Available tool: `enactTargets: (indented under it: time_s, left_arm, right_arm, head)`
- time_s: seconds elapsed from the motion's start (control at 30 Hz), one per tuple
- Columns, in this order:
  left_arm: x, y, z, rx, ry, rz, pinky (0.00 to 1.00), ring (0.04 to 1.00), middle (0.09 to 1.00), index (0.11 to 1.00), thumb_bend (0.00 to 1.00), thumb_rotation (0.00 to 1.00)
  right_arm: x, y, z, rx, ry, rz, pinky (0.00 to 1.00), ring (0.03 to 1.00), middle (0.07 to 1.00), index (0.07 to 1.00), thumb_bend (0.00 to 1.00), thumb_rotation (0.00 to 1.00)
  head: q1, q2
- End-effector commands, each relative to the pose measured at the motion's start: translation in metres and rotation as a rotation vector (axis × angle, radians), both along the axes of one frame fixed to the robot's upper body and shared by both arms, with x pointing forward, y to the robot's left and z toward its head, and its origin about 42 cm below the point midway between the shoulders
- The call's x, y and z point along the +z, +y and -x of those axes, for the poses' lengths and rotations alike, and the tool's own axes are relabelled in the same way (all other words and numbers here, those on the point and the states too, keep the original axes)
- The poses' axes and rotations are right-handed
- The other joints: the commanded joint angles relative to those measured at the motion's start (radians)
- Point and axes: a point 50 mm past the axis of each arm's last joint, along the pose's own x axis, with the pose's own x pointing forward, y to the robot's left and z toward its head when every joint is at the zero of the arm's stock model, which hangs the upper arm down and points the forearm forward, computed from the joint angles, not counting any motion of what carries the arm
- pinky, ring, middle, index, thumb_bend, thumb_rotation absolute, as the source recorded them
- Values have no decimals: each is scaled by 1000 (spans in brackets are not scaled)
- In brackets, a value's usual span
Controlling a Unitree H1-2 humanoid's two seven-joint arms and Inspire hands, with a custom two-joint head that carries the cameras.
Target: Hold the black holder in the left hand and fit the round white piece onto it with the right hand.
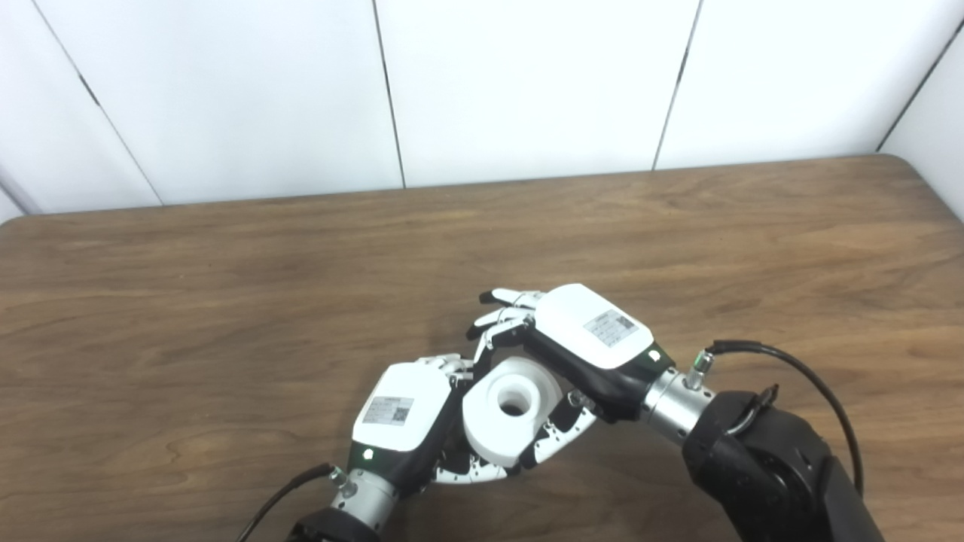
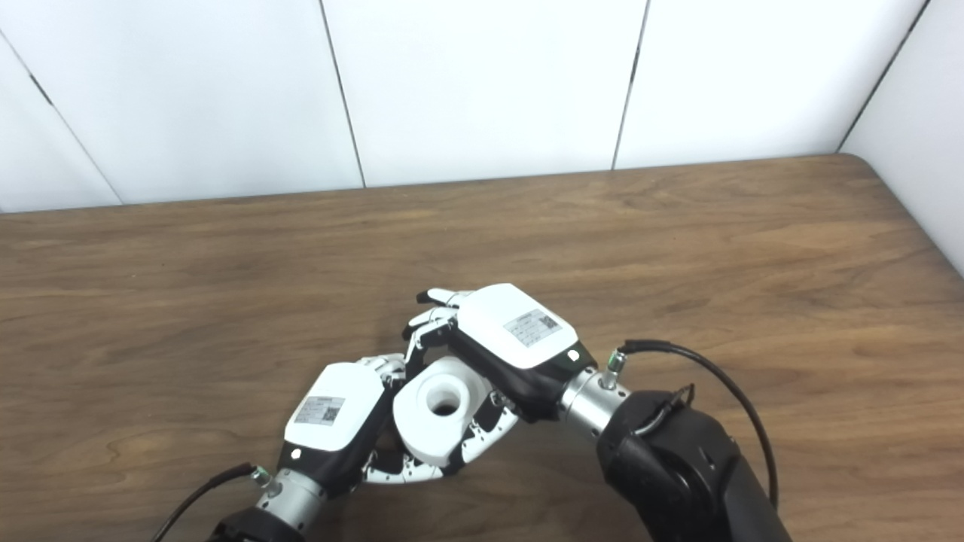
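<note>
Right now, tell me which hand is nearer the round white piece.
Neither clearly: both touch it. The left hand is against the left side of the round white piece; the right hand wraps it from upper right, fingers beneath.

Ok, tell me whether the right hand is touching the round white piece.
Touching. In the left eye view the right hand wraps the round white piece, its fingers lying against the piece's side with no gap.
</note>
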Motion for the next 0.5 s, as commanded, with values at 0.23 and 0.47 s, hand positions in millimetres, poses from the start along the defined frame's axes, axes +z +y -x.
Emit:
enactTargets:
  time_s: [0.23, 0.47]
  left_arm:
    - [-8, -3, 5, -27, 50, -27, 798, 834, 783, 488, 515, 51]
    - [-8, -3, 5, -24, 49, -34, 795, 833, 782, 488, 515, 50]
  right_arm:
    - [-1, -6, -7, -15, 45, 82, 874, 946, 808, 597, 907, 301]
    - [0, -7, -6, -18, 51, 94, 889, 946, 820, 651, 1000, 370]
  head:
    - [-3, 3]
    - [-3, 1]
